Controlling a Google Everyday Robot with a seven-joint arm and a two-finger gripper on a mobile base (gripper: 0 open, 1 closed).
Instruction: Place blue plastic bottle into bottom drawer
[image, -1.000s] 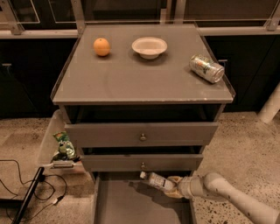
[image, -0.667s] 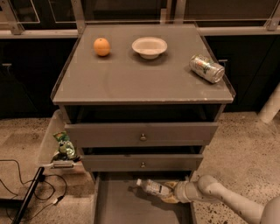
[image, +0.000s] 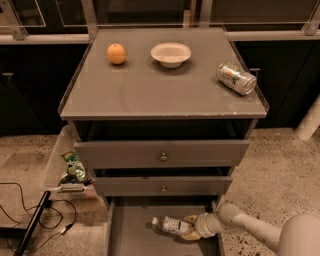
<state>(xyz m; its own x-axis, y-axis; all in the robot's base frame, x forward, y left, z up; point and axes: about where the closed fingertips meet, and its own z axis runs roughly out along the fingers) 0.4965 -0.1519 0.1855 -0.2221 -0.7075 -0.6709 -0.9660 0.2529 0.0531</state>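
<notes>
Cabinet (image: 150, 100), bottom drawer (image: 130, 235) pulled open. My gripper (image: 192, 227) reaches in from the right, fingers (image: 191, 219) closed around the blue plastic bottle (image: 172, 226), lying low over the drawer floor. I fear it rolls once released, being round.

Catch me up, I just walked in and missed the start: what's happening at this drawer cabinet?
The robot's arm reaches in from the lower right, and its gripper is closed on the blue plastic bottle. The bottle lies on its side, cap pointing left, low inside the pulled-out bottom drawer; whether it touches the floor I cannot tell. It has not been released. On the cabinet top sit an orange, a white bowl and a drink can lying on its side.
</notes>
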